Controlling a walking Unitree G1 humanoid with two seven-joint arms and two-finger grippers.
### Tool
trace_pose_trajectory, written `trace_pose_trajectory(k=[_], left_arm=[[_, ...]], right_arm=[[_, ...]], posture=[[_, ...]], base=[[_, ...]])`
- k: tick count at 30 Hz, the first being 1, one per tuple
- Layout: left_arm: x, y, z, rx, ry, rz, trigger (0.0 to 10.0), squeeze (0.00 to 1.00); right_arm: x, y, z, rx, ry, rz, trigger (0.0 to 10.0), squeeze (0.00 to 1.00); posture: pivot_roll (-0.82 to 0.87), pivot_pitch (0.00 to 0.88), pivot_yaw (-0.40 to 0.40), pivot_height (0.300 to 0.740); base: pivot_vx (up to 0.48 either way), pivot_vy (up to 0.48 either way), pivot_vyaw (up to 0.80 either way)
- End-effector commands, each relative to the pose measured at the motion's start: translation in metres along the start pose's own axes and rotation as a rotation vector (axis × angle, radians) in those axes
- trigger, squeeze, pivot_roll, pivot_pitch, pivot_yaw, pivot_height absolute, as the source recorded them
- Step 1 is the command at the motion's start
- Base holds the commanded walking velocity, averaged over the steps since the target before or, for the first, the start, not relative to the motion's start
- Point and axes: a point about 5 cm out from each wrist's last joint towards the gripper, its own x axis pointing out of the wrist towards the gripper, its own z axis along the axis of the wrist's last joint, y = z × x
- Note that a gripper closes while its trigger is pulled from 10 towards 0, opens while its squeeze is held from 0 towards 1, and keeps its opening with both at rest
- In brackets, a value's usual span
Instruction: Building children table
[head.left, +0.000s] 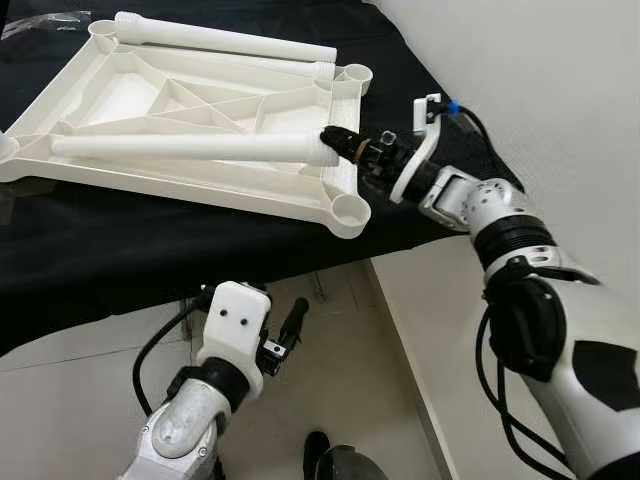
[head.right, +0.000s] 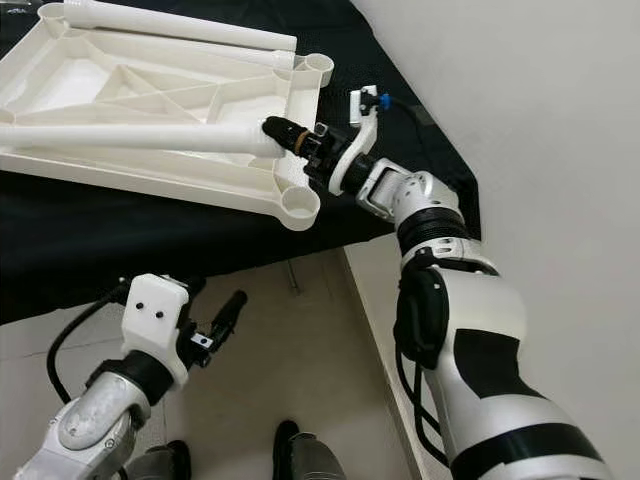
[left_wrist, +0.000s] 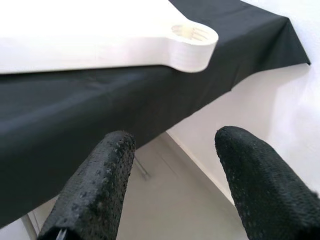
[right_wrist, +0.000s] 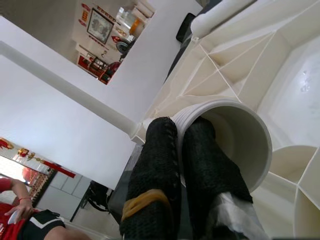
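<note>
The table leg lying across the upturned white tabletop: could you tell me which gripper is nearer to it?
Right. The right gripper pinches the rim of the table leg at its open end, one finger inside. The left gripper hangs open below the black-covered surface, well clear of the leg.

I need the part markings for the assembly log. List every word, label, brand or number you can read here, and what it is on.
No readable text.
Upturned white tabletop, table legs and both arms: no print or moulded mark visible.
Red-framed wall hanging seen from the right wrist: characters too small and blurred to read.
</note>
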Motion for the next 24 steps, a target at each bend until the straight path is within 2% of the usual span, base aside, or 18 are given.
trace_pose_trajectory(k=[1,7,9,11,12,13,14,15,17,18,19,20,22,23,24], left_arm=[[0.000,0.003,-0.003,-0.010,0.014,-0.002,10.0,0.00],[0.006,0.011,0.004,-0.006,-0.017,0.025,10.0,0.00],[0.014,0.023,0.013,0.014,-0.052,0.055,10.0,0.00],[0.017,0.028,0.016,0.019,-0.064,0.065,10.0,0.00],[0.021,0.035,0.019,0.010,-0.081,0.090,10.0,0.89],[0.021,0.035,0.019,0.010,-0.081,0.090,10.0,0.89],[0.026,0.045,0.024,-0.013,-0.100,0.115,10.0,1.00],[0.026,0.045,0.024,-0.013,-0.100,0.115,10.0,1.00],[0.033,0.060,0.031,-0.065,-0.128,0.153,10.0,1.00],[0.033,0.060,0.031,-0.065,-0.128,0.153,10.0,1.00],[0.037,0.070,0.035,-0.132,-0.152,0.184,10.0,1.00],[0.042,0.081,0.037,-0.230,-0.174,0.212,10.0,0.00],[0.047,0.097,0.040,-0.384,-0.216,0.242,10.0,0.00],[0.047,0.097,0.040,-0.384,-0.216,0.242,10.0,0.00],[0.049,0.103,0.041,-0.431,-0.233,0.248,10.0,0.00]], right_arm=[[-0.008,0.000,0.010,-0.006,-0.047,0.018,0.0,0.00],[-0.011,0.002,0.013,0.012,-0.055,0.058,0.0,0.00],[-0.012,0.003,0.013,0.022,-0.048,0.081,0.0,0.00],[-0.012,0.003,0.012,0.023,-0.043,0.087,0.0,0.00],[-0.013,0.003,0.011,0.026,-0.036,0.096,0.0,0.00],[-0.013,0.003,0.011,0.026,-0.036,0.096,0.0,0.00],[-0.013,0.004,0.010,0.033,-0.029,0.110,0.0,0.00],[-0.013,0.004,0.010,0.033,-0.029,0.110,0.0,0.00],[-0.014,0.004,0.008,0.047,-0.021,0.135,0.0,0.00],[-0.014,0.004,0.008,0.047,-0.021,0.135,0.0,0.00],[-0.014,0.005,0.008,0.051,-0.014,0.147,0.0,0.00],[-0.015,0.005,0.007,0.057,-0.010,0.164,0.0,0.00],[-0.015,0.006,0.007,0.063,-0.005,0.182,0.0,0.00],[-0.015,0.006,0.007,0.063,-0.005,0.182,0.0,0.00],[-0.016,0.006,0.007,0.064,-0.004,0.185,0.0,0.00]], posture=[[0.09,0.282,-0.145,0.740],[0.09,0.281,-0.144,0.740],[0.09,0.277,-0.141,0.740],[0.09,0.277,-0.141,0.740],[0.09,0.277,-0.140,0.740],[0.09,0.277,-0.140,0.740],[0.09,0.275,-0.138,0.740],[0.09,0.275,-0.138,0.740],[0.09,0.274,-0.139,0.740],[0.09,0.274,-0.139,0.740],[0.09,0.273,-0.140,0.740],[0.09,0.271,-0.139,0.740],[0.09,0.271,-0.139,0.740],[0.09,0.271,-0.139,0.740],[0.09,0.271,-0.139,0.740]], base=[[0.000,0.000,0.00],[0.000,0.000,0.00],[0.000,0.000,0.00],[0.000,0.000,0.00],[0.000,0.000,0.00],[0.000,0.000,0.00],[0.000,0.000,0.00],[0.000,0.000,0.00],[0.000,0.000,0.00],[0.000,0.000,0.00],[0.000,0.000,0.00],[0.000,0.000,0.00],[0.000,0.000,0.00],[0.000,0.000,0.00],[0.000,0.000,0.00]])
